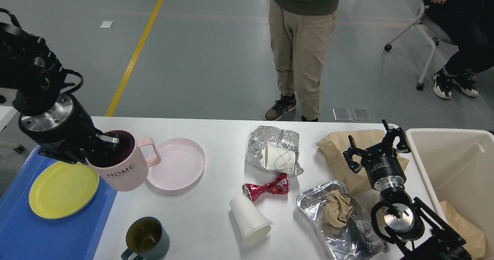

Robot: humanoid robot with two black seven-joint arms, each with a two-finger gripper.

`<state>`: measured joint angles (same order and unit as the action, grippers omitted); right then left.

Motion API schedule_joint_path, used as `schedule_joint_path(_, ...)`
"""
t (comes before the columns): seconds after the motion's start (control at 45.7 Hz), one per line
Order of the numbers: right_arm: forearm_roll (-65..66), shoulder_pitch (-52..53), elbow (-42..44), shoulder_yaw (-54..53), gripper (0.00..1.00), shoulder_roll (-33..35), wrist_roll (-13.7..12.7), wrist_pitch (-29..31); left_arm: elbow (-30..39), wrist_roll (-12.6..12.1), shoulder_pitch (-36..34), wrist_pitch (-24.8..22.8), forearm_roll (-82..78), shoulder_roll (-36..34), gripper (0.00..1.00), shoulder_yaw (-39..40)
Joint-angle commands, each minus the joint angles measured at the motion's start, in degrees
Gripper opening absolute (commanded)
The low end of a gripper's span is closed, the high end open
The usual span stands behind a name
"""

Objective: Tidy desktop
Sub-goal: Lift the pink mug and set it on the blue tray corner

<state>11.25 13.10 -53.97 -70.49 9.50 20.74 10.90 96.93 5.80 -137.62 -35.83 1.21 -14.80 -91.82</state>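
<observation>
Tidy-up looks maybe a quarter done, judging by what's already sorted versus what's lying around.

Nearest edge of the surface (pixel 200 221): a dark teal mug (pixel 146 238) near the left, a white paper cup (pixel 250 219) on its side around the middle, and a foil tray (pixel 343 225) with a wad of brown paper (pixel 337 210) in it toward the right. Nobody's touching any of those.

A bit further in there's a crushed red can (pixel 267 188) just beyond the paper cup. Left of that, my left pincer (pixel 110 142) has the pink mug (pixel 123 163) by the rim, one finger inside it, and the mug looks lifted and tilted over the surface's left edge, right next to the blue tray (pixel 50 233). The tray already has a yellow plate (pixel 61 188) on it, so I'd guess dishes go there and the mug is next. A pink plate (pixel 176 163) sits just right of the mug, not yet moved.

Right side: my right pincer (pixel 376 146) is spread open and empty, hovering over a brown paper bag (pixel 339 152) near the far right corner. The beige bin (pixel 455 175) stands off the right edge with what looks like some brown paper already in it.

Toward the far edge, mid surface, there's crumpled foil (pixel 270 144) with a second paper cup (pixel 278 157) lying on it.

So left to do: two mugs, one plate, and pretty much all the trash.
</observation>
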Motion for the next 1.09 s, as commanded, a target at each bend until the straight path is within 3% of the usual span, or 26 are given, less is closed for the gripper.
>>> schedule_joint_path(0.0, 0.00, 0.00, -0.08, 0.00, 1.00, 0.00, 0.00, 0.00, -3.67, -0.09, 4.45, 1.02, -6.99, -7.16, 0.00, -1.34)
schedule_joint_path(0.241, 0.00, 0.00, -0.08, 0.00, 1.00, 0.00, 0.00, 0.00, -15.71, -0.27, 19.04, 2.52, -19.22, -25.09, 0.00, 0.68)
schedule_joint_path(0.481, 0.00, 0.00, -0.08, 0.00, 1.00, 0.00, 0.00, 0.00, -31.79, -1.06, 39.69, 2.96, -25.20, -33.18, 0.00, 11.65)
schedule_joint_path(0.809, 0.08, 0.00, -0.08, 0.00, 1.00, 0.00, 0.00, 0.00, -49.72, -0.79, 65.27, 2.52, -31.62, -36.17, 0.01, 30.29)
schedule_joint_path(0.919, 0.00, 0.00, -0.08, 0.00, 1.00, 0.00, 0.00, 0.00, -53.68, -0.53, 73.52, 3.13, -33.46, -36.17, 0.00, 37.13)
schedule_joint_path(1.072, 0.00, 0.00, 0.01, 0.00, 1.00, 0.00, 0.00, 0.00, -56.50, -0.27, 79.69, 3.83, -36.19, -36.70, 0.00, 45.06)
